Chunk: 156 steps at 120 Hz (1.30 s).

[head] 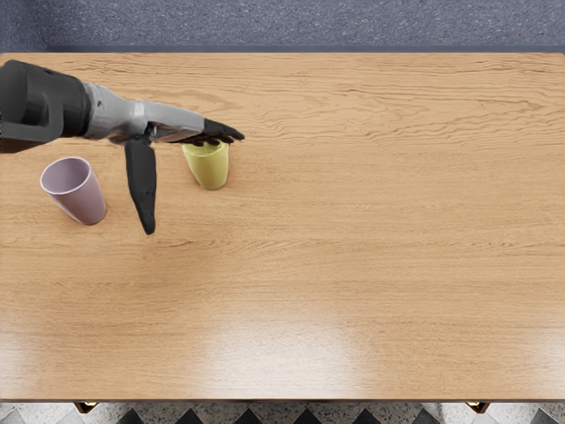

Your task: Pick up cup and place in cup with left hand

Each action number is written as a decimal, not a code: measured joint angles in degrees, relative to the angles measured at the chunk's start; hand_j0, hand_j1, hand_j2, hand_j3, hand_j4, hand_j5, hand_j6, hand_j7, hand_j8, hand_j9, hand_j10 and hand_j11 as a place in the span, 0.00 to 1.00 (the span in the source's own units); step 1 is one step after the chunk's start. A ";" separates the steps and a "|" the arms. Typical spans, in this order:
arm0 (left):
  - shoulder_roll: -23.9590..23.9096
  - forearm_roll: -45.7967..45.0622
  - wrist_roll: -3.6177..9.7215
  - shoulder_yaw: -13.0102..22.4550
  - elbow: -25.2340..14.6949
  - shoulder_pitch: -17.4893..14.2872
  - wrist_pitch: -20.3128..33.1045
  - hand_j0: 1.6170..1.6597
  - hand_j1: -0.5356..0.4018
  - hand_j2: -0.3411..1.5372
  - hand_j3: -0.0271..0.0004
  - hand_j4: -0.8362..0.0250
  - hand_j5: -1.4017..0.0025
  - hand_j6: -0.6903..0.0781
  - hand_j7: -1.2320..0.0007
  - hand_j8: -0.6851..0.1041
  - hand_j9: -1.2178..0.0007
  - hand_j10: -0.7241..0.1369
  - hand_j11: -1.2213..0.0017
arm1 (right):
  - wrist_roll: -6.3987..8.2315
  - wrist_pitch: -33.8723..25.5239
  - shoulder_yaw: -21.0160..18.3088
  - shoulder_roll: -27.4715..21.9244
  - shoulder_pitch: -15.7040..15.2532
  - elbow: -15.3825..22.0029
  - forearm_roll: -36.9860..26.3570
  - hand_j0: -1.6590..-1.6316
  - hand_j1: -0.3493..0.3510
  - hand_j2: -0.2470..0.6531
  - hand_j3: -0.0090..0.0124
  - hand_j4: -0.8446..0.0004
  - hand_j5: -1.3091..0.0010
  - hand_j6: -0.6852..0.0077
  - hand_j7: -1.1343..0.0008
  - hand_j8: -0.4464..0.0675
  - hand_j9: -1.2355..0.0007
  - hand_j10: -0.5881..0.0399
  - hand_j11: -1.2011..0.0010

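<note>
Pink cup [82, 200]: plain, tapered, upright, mouth up, toward left side of table [380, 265]. Yellow cup [211, 170]: similar taper, upright, rim partly hidden; right of pink one, apart from it, slightly closer to far edge. Both left of table center.

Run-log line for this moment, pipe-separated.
Left black-fingered hand: open | yellow tapered cup: upright, rim partly hidden | pink tapered cup: upright | cups not nested
</note>
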 joint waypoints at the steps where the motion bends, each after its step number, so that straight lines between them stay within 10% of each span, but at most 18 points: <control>1: -0.13 0.35 0.07 0.01 -0.05 -0.42 0.00 0.96 0.94 0.18 0.99 0.97 1.00 0.90 1.00 0.87 1.00 0.84 1.00 | 0.00 0.00 0.00 0.00 0.00 0.00 0.00 0.04 0.05 0.27 0.42 0.97 0.97 0.95 0.97 0.81 0.97 0.89 0.97; 33: -10.90 22.87 0.88 3.11 0.54 -0.78 10.87 0.96 0.94 0.18 0.99 0.97 1.00 0.90 1.00 0.87 1.00 0.84 1.00 | 0.00 0.00 0.00 0.00 0.00 0.00 0.00 0.04 0.05 0.27 0.42 0.97 0.97 0.95 0.97 0.81 0.97 0.89 0.97; 67: -18.14 32.10 0.94 10.74 12.60 -0.09 25.53 0.96 0.94 0.18 0.99 0.97 1.00 0.89 1.00 0.86 1.00 0.84 1.00 | 0.00 -0.02 0.00 0.00 0.00 0.00 -0.01 0.04 0.05 0.27 0.42 0.97 0.97 0.95 0.97 0.81 0.97 0.89 0.97; 156: -31.78 32.25 0.95 14.84 35.36 0.04 27.67 0.96 0.94 0.18 0.99 0.97 1.00 0.89 1.00 0.86 1.00 0.84 1.00 | 0.00 0.01 0.00 0.00 0.00 0.00 0.00 0.04 0.05 0.27 0.42 0.97 0.97 0.95 0.97 0.81 0.97 0.89 0.97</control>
